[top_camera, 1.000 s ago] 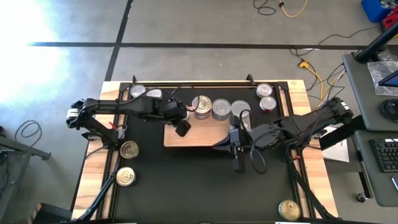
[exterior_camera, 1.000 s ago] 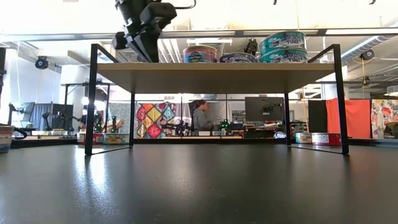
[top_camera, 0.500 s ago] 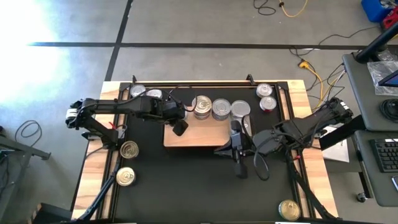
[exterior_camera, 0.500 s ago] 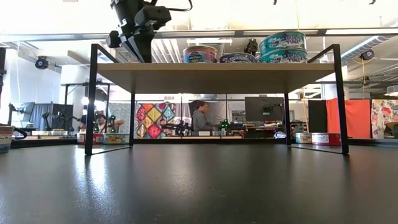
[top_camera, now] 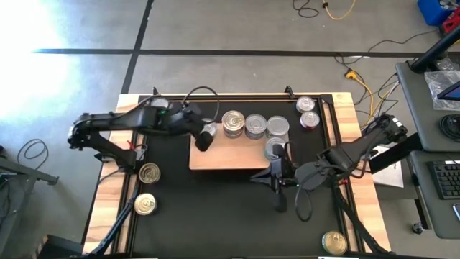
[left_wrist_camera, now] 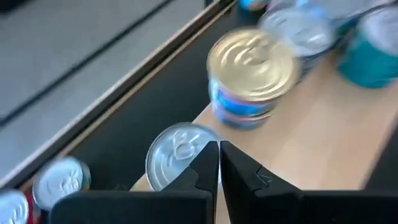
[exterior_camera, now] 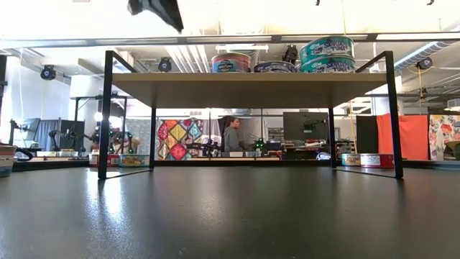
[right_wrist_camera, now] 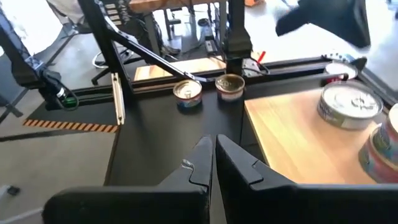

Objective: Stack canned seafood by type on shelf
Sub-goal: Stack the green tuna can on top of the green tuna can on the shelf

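Upright, tins [top_camera: 246, 125] along shelf [top_camera: 226, 155].

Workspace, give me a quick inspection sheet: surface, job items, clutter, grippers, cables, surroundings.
Surface: black mat on a wooden table; raised light-wood shelf at its middle.
Job's things: several tins along the shelf's far edge, one tin at its right end; loose tins on the mat at left, far right and near right.
Clutter: nothing seen.
Grippers: left gripper shut and empty over the shelf's left end; right gripper shut and empty by the shelf's near right corner.
Cables: black loop over the left arm; floor cords.
Surroundings: desk at right; a person in the room beyond.
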